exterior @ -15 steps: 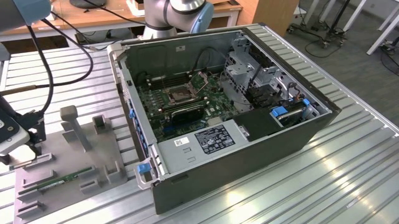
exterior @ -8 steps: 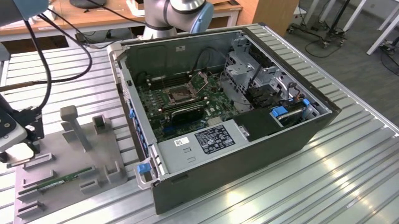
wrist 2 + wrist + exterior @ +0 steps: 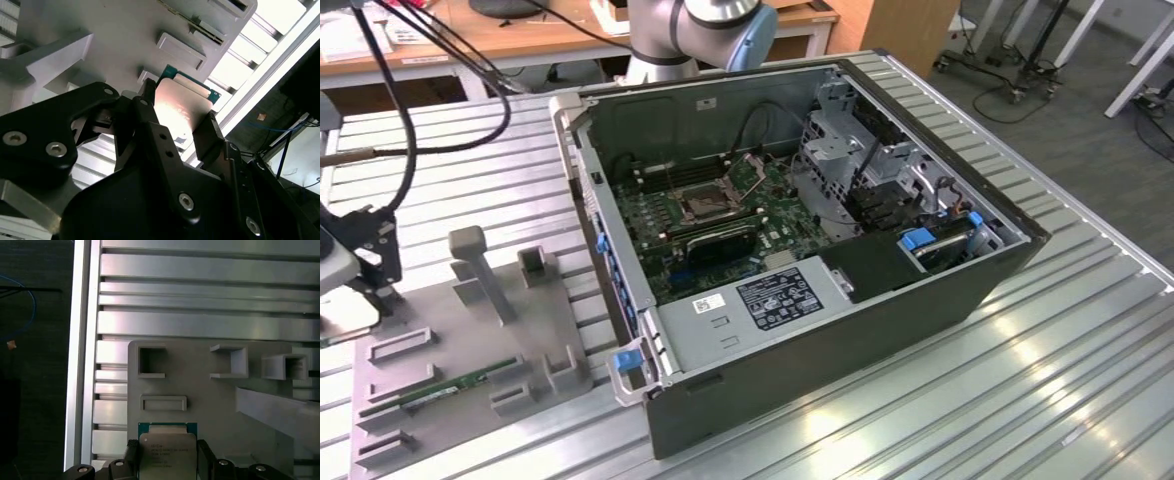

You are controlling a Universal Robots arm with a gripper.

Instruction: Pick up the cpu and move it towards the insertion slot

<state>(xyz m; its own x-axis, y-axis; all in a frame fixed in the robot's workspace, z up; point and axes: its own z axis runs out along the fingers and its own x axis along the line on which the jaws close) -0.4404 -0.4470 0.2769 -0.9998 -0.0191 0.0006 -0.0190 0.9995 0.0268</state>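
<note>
Gripper [image 3: 176, 122] clamped on cpu [image 3: 167, 452] edges over grey fixture plate [image 3: 210, 405]; we'd carry chip level, grip firm, toward insertion slot [image 3: 707, 205].

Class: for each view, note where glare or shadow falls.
Second wrist view: glare whitens the cpu top, the gripper is dark against it. First wrist view: the table slats shine. Exterior view: the insertion slot sits in the case's shade.

Robotics lab: slatted aluminium bench [image 3: 1067, 380], opened computer case [image 3: 854, 345], wooden desk [image 3: 494, 40] and wheeled stands [image 3: 1003, 70] behind.
</note>
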